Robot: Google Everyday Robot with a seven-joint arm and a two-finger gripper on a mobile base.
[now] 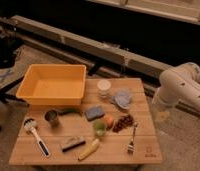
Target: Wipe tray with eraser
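The hand (161,116) hangs beyond the counter's (143,144) right edge, well right of the tray (53,88) — jaws spread, holding and touching nothing. The eraser (73,143) lies flat on the counter in front of the tray — well apart from the hand.

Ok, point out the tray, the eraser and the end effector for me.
tray (53,86), camera view, bare floor of the bin.
eraser (73,143), camera view, middle of its top face.
end effector (161,116), camera view, lower tip, hanging beside the right edge of the table (143,150).
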